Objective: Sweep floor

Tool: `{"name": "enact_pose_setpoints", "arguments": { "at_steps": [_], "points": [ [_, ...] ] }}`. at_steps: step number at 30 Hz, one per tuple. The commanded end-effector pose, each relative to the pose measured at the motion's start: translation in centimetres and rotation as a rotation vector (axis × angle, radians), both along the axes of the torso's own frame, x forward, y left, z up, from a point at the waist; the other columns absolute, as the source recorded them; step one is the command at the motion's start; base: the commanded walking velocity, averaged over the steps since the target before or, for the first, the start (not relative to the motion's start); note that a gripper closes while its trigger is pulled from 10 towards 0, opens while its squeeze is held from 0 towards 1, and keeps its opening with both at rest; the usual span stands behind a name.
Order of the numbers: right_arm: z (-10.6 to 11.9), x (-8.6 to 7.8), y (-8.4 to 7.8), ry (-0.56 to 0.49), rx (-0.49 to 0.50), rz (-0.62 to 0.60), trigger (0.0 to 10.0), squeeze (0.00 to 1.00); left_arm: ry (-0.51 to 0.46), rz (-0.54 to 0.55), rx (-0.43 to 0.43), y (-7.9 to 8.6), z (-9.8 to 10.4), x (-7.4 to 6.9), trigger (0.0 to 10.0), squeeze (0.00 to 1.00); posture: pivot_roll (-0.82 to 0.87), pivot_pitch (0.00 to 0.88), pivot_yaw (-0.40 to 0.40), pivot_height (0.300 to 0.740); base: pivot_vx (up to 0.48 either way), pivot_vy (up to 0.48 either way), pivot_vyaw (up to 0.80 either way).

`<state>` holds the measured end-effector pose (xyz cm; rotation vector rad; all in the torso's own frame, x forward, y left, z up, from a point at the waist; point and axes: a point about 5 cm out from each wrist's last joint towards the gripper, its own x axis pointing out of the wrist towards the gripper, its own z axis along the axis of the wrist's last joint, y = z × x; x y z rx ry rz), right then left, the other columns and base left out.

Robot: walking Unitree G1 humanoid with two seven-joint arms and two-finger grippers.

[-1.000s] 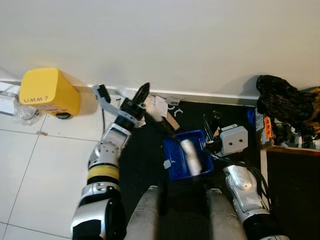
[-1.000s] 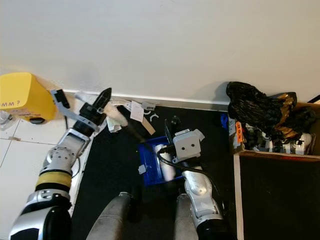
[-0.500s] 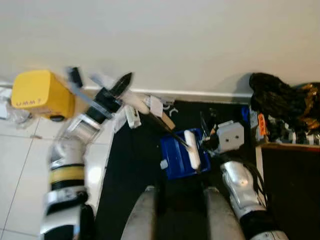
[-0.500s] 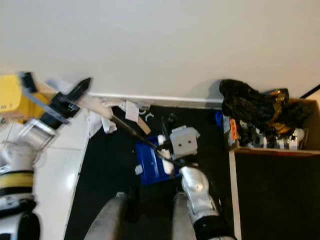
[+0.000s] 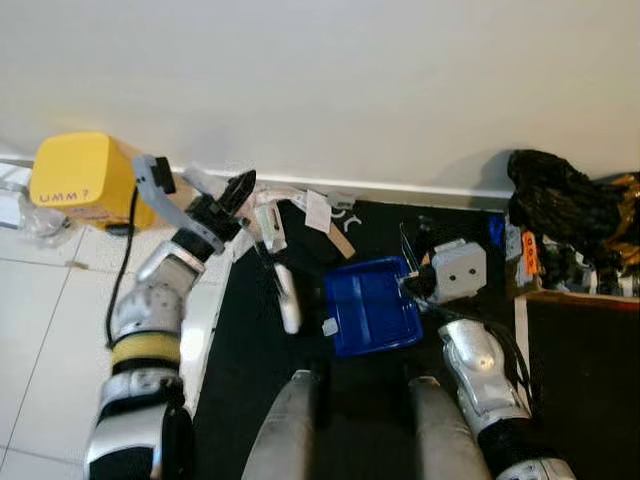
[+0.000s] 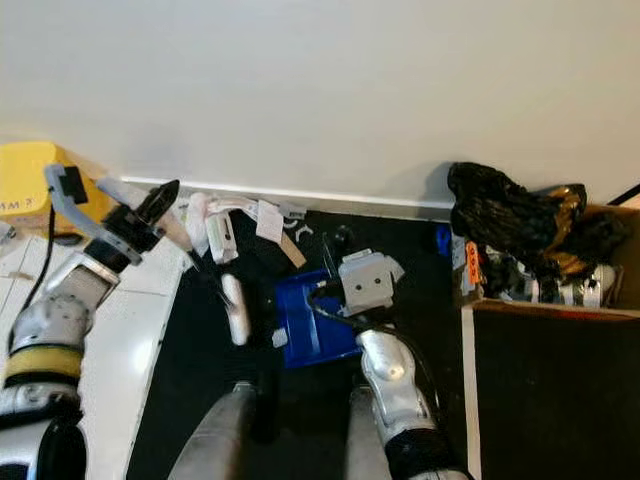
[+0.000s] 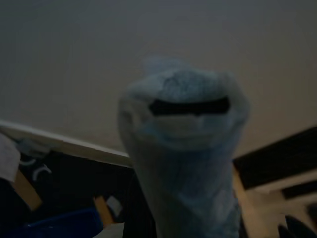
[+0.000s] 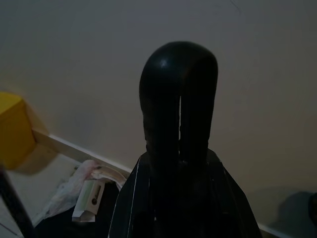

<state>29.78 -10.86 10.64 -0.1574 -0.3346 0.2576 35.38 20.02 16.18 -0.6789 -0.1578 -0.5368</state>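
My left gripper (image 5: 232, 192) is near the baseboard, shut on the handle of a brush. The brush's thin dark rod runs down to its white head (image 5: 288, 302), which lies on the black mat (image 5: 245, 350) left of the blue dustpan (image 5: 375, 315). The pale handle end (image 7: 183, 148) looms close in the left wrist view. My right gripper (image 5: 412, 286) sits at the dustpan's right rim, shut on its black looped handle (image 8: 178, 109). White paper scraps (image 5: 266, 224) and a wooden stick (image 5: 341, 241) lie along the wall. One small scrap (image 5: 328, 327) rests by the dustpan's left edge.
A yellow box (image 5: 85, 180) stands against the wall at left on white tiles. A black rubbish bag (image 5: 560, 200) tops a cluttered carton (image 5: 575, 285) at right. My two legs (image 5: 300, 430) stand on the mat below the dustpan.
The brush head has swung left out of the dustpan onto the mat. My left arm moved left. The dustpan stayed put.
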Motion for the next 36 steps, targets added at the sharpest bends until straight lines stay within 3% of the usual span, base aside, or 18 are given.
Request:
{"name": "enact_pose_setpoints", "arguments": {
  "at_steps": [1, 3, 4, 7, 10, 13, 20, 28, 30, 34, 36],
  "points": [
    [-4.3, -1.4, 0.2, 0.224, -0.004, 0.002, 10.0, 0.00, 0.032, 0.011, -0.051, 0.0, -1.0, -0.2, 10.0, 0.00, 0.02, 0.469, 0.091, 0.740, 0.000, 0.000, 0.00],
    [-4.2, -1.4, 0.2, 0.222, -0.006, 0.003, 10.0, 0.00, 0.047, 0.021, -0.091, -0.1, -1.3, 0.0, 10.0, 0.00, 0.01, 0.473, 0.091, 0.740, 0.000, 0.000, 0.00],
    [-4.3, -1.6, 0.1, 0.222, -0.010, 0.004, 10.0, 0.00, 0.079, 0.062, -0.225, -0.5, -1.9, 0.2, 10.0, 0.00, 0.01, 0.476, 0.086, 0.740, 0.000, 0.000, 0.00],
    [-4.3, -1.7, 0.0, 0.223, -0.011, 0.003, 10.0, 0.00, 0.089, 0.076, -0.284, -0.8, -2.1, 0.3, 10.0, 0.00, 0.01, 0.477, 0.084, 0.740, 0.000, 0.000, 0.00],
    [-4.4, -1.7, -0.1, 0.227, -0.015, 0.004, 10.0, 0.00, 0.091, 0.095, -0.451, -1.6, -2.1, 0.5, 10.0, 0.00, 0.01, 0.473, 0.082, 0.740, 0.000, 0.000, 0.00],
    [-4.4, -1.7, -0.1, 0.229, -0.016, 0.006, 10.0, 0.00, 0.081, 0.089, -0.534, -2.3, -1.9, 0.7, 10.0, 0.00, 0.02, 0.471, 0.082, 0.740, 0.000, 0.000, 0.00],
    [-4.1, -1.3, 0.2, 0.224, -0.011, 0.010, 10.0, 0.00, 0.066, 0.088, -0.580, -2.5, -1.5, 0.8, 10.0, 0.00, 0.03, 0.462, 0.080, 0.740, 0.000, 0.000, 0.00],
    [-4.3, -1.3, 0.5, 0.233, -0.007, 0.018, 10.0, 0.00, 0.000, 0.080, -0.645, -1.9, 0.9, 0.9, 10.0, 0.00, 0.06, 0.457, 0.079, 0.740, 0.000, 0.000, 0.00],
    [-4.4, -1.2, 0.6, 0.237, -0.007, 0.023, 10.0, 0.00, -0.028, 0.036, -0.655, -2.3, 2.0, 0.7, 10.0, 0.00, 0.07, 0.448, 0.081, 0.740, 0.000, 0.000, 0.00],
    [-4.4, -1.1, 0.8, 0.239, -0.006, 0.025, 10.0, 0.00, -0.050, -0.028, -0.604, -2.7, 3.1, 0.2, 10.0, 0.00, 0.08, 0.445, 0.085, 0.740, 0.000, 0.000, 0.00],
    [-4.4, -0.9, 0.8, 0.238, -0.003, 0.023, 10.0, 0.00, -0.082, -0.067, -0.490, -2.1, 4.1, -0.6, 10.0, 0.00, 0.10, 0.419, 0.097, 0.740, 0.000, 0.000, 0.00]
  ]
}}
